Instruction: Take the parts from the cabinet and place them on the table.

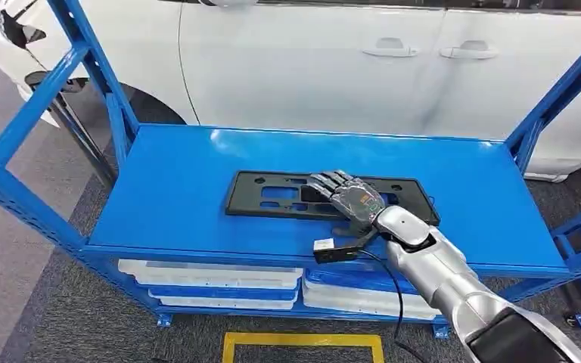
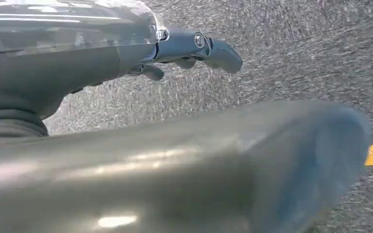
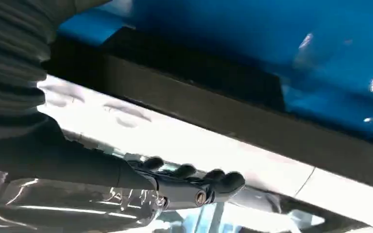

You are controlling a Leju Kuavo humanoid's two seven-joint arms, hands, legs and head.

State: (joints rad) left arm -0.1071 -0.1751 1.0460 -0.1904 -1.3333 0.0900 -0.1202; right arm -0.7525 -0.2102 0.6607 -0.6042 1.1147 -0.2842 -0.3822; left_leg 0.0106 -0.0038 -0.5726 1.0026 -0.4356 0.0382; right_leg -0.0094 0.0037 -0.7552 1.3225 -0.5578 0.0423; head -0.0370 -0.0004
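Black plate frame [image 1: 325,195] lies flat mid-shelf on the blue rack [image 1: 159,197]. Our right hand [image 1: 348,198] hovers above it, fingers extended, not gripping anything. Left hand [image 2: 194,48] hangs loose, holding nothing. We'd judge the frame light, stiff, slick plastic; take it by the long near edge.

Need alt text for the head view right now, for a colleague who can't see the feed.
The robot's right hand is held above a flat black plastic part lying on the top of a blue metal shelf. White trays sit on the level below, and a white car stands behind.
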